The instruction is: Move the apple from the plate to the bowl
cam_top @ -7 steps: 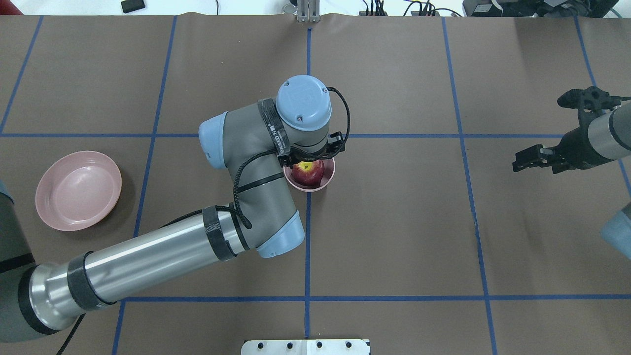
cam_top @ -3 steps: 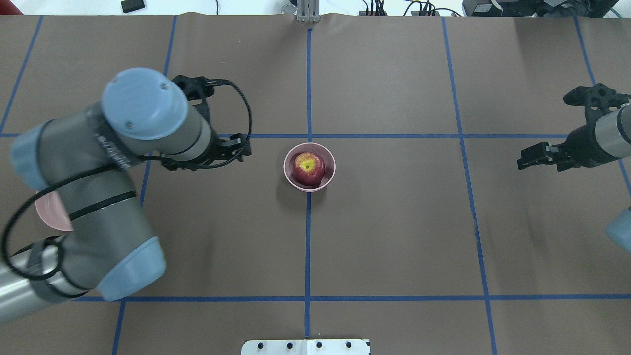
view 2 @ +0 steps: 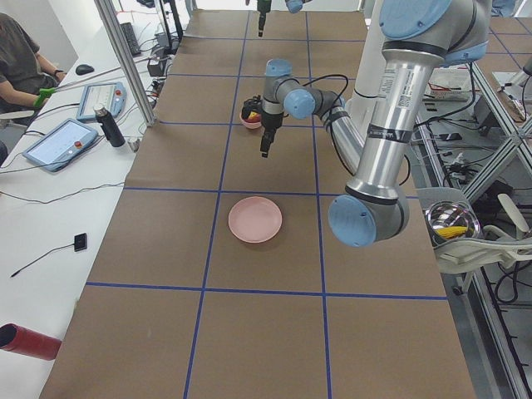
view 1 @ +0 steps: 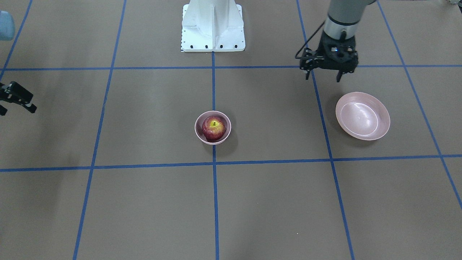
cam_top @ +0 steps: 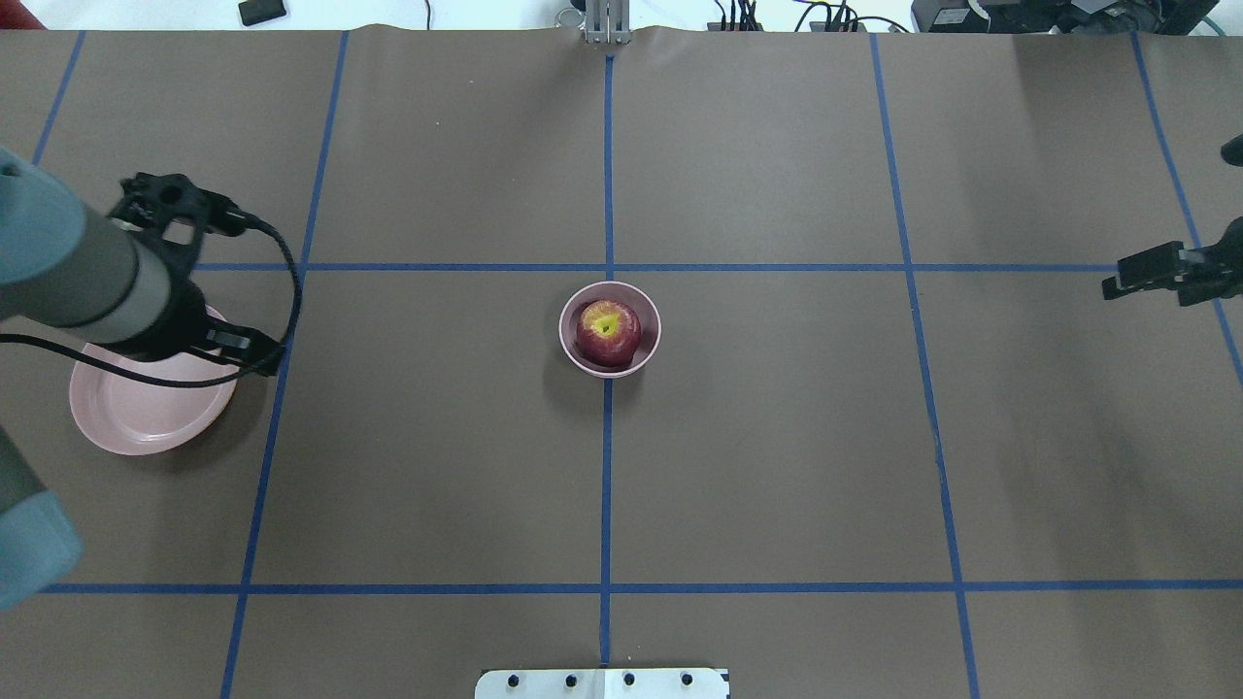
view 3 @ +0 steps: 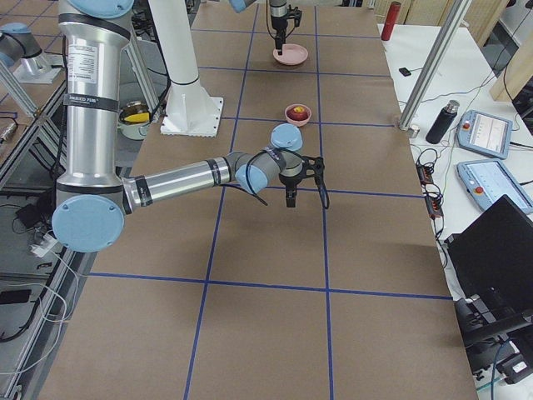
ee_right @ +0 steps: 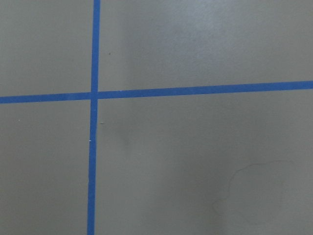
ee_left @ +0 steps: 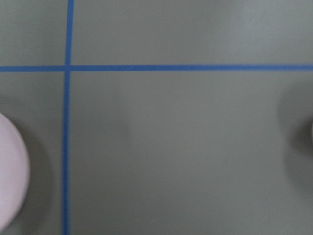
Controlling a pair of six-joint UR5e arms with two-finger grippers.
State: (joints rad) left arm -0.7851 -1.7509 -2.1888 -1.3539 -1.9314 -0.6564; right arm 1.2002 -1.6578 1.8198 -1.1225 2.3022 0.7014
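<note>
Seen from above and behind the robot, we have a brown table (cam_top: 777, 437) marked into large squares by blue tape lines.

At the far left sits the plate (cam_top: 146, 422), wide, shallow and pale pink. From the camera across the table we see its smooth pink inside in full.

Just right of the plate, the left gripper (view 1: 323, 75) hangs in the air above the table, pointing down. Its two fingers are spread apart and touch nothing. Its wrist camera catches the plate's rim at one edge of its picture, with bare table and a crossing of blue lines filling most of the picture.

In the middle of the table, on a blue line, stands the bowl (cam_top: 569, 349), small, deep and pale pink. The apple (cam_top: 608, 332) rests inside it, dark red, with its yellow stem patch facing up. The apple nearly fills the bowl and is well apart from the plate and from both grippers.

At the far right edge, the right gripper (cam_top: 1160, 272) hovers over bare table, partly cut off by the frame. Its fingers are spread apart.
</note>
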